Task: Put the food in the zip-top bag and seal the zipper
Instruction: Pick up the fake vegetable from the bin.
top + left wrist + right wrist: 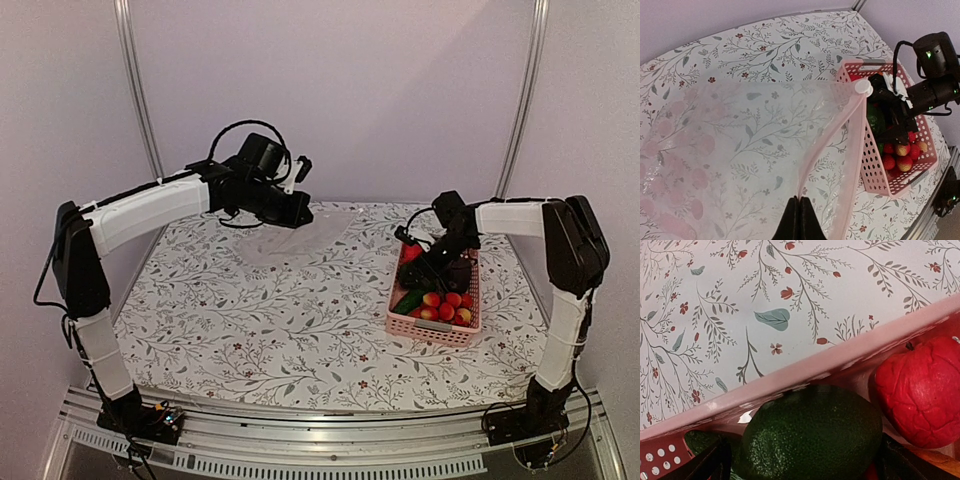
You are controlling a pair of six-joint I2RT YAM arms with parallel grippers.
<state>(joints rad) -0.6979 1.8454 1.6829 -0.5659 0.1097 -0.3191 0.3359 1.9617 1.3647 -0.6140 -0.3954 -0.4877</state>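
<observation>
The clear zip-top bag (740,150) hangs lifted over the table, and it also shows in the top view (300,240). Its pinkish zipper strip (856,145) runs along the mouth, with a white slider (862,87) at the far end. My left gripper (801,201) is shut on one lip of the mouth, high at the table's back (300,212). My right gripper (807,465) is down in the pink basket (435,335), jaws open on either side of the dark green round item (810,435). A red fruit (922,390) lies beside it. The red-yellow fruits (447,305) and the cucumber (408,300) lie in the basket.
The basket's pink rim (805,370) runs just in front of the right fingers. The floral tablecloth (270,330) covers the table. Metal frame posts (135,90) stand at the back corners.
</observation>
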